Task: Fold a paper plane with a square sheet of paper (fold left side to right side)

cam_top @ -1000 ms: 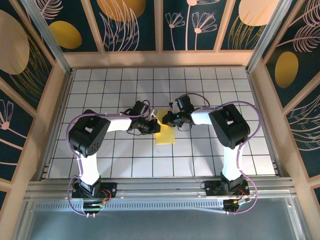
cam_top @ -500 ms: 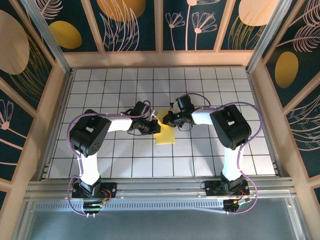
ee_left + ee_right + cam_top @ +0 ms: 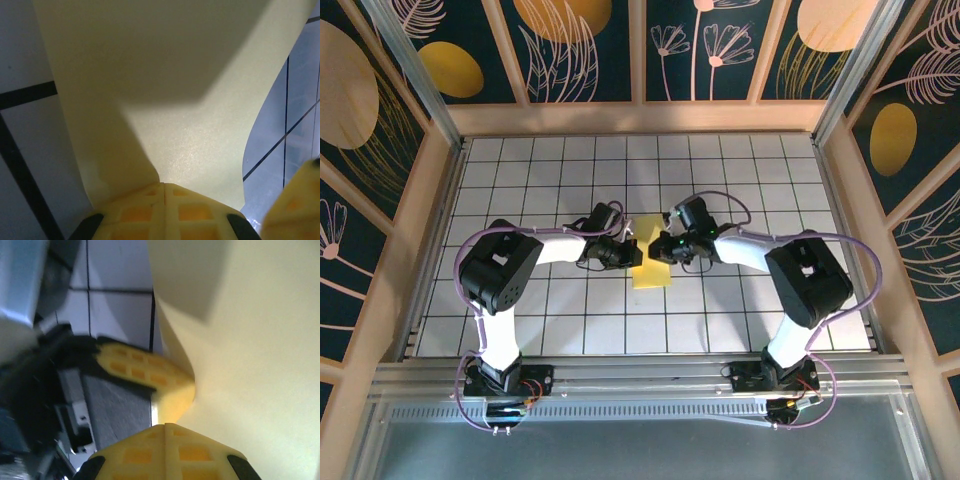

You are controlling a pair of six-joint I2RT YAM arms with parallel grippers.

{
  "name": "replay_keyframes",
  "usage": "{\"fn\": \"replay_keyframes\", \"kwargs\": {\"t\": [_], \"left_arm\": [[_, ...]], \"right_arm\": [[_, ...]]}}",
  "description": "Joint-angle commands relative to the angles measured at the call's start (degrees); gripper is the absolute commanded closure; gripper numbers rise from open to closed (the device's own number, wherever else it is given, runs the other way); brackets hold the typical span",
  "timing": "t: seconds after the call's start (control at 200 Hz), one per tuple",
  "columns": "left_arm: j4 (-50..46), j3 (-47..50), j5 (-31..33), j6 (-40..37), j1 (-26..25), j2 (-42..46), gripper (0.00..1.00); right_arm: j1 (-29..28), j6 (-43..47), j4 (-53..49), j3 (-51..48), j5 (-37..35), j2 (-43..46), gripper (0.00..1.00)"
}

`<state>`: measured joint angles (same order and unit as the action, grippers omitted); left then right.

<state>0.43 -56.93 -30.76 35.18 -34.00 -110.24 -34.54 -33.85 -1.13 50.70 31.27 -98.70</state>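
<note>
- The square sheet of paper is near the middle of the desk, between the two grippers, and it curves upward instead of lying flat.
- The left gripper is closed and pinches the edge of the sheet.
- The right gripper is closed too, with no paper caught at its tips, just beside the left gripper's finger.

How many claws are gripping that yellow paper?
1. The left end effector pinches the paper at its left edge. The right end effector is close by but does not pinch it, reaching in from the right.
</note>
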Motion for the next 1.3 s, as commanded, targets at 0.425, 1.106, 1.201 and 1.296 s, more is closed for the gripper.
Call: {"fn": "replay_keyframes", "kwargs": {"t": [0.425,1.106,1.201,1.296], "left_arm": [[1.71,-2.46,1.50,3.44,0.05,0.62,1.00],[5.46,-4.51,3.02,2.36,3.14,-5.40,1.00],[5.62,-4.55,3.99,1.98,3.48,-5.99,1.00],[5.89,-4.84,4.31,1.40,4.15,-6.57,1.00]], "right_arm": [[-2.71,1.09,-5.12,-2.77,-6.67,-7.59,1.00],[-2.69,3.78,-9.73,-3.01,-13.07,-9.59,1.00],[-2.70,3.95,-10.01,-3.10,-13.16,-9.76,1.00],[-2.68,4.05,-10.21,-3.07,-12.90,-9.90,1.00]]}}
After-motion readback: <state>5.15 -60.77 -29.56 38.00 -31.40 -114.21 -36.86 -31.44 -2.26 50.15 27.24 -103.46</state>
